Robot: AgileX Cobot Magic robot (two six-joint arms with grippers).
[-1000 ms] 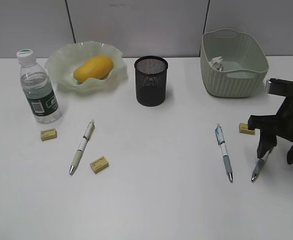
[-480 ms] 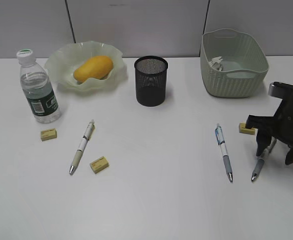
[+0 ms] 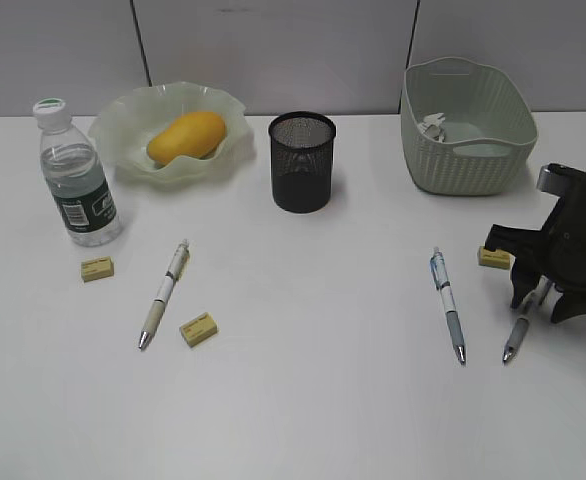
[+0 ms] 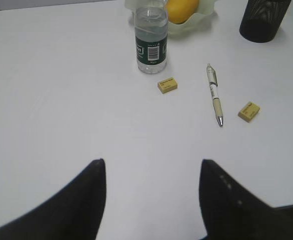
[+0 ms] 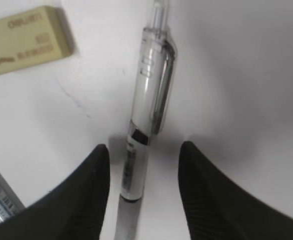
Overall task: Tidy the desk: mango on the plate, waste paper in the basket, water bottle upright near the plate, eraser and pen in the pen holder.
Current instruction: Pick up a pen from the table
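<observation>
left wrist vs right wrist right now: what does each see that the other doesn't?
Left wrist only: the upright water bottle, the mango on the plate, the pen holder, a beige pen, two erasers, and the left gripper open over bare desk.

Right wrist only: a close-up of a clear pen lying between the fingertips of the right gripper, which are not touching it, with a third eraser beside it.

Shared: only the white desk; no object appears in both.
</observation>
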